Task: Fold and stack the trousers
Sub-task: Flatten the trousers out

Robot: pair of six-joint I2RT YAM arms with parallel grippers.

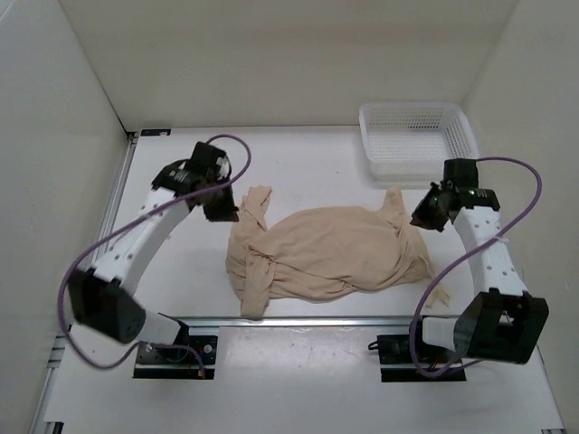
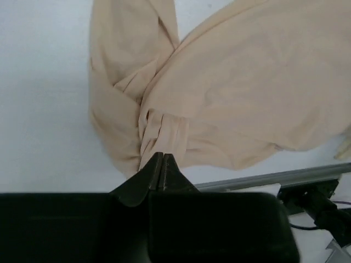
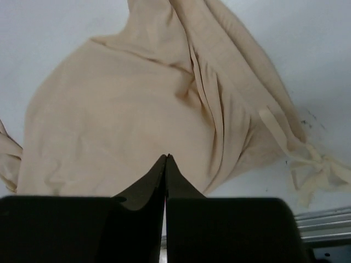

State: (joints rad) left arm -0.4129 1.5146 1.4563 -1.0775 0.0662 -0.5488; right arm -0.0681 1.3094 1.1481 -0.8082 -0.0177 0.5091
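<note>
Nearest, a metal rail (image 1: pixel 308 319) runs along the table's (image 1: pixel 308 158) near edge, with the two arm bases just in front of it.

Beyond the rail, one pair of trousers (image 1: pixel 335 253) lies in a wrinkled beige heap in the middle of the table, between the two arms. Its left part is bunched into a twisted fold that runs from the near edge toward the far side. On the right, a narrower part points far toward the basket, and a pale drawstring (image 1: pixel 439 294) trails off the near right corner onto bare table.

The left gripper (image 1: pixel 222 210) hangs at the heap's far left end. In its wrist view the left gripper (image 2: pixel 160 164) is clenched, tips pressed together with no cloth seen between them, over the trousers (image 2: pixel 247 93).

The right gripper (image 1: pixel 423 217) sits at the heap's right end. Its wrist view shows the right gripper (image 3: pixel 166 164) likewise clamped tight on nothing, above the trousers (image 3: pixel 120 126), with the knotted drawstring (image 3: pixel 312 161) to one side.

Farthest, at the far right, stands one white mesh basket (image 1: pixel 371 149); only its own mesh floor shows inside.
</note>
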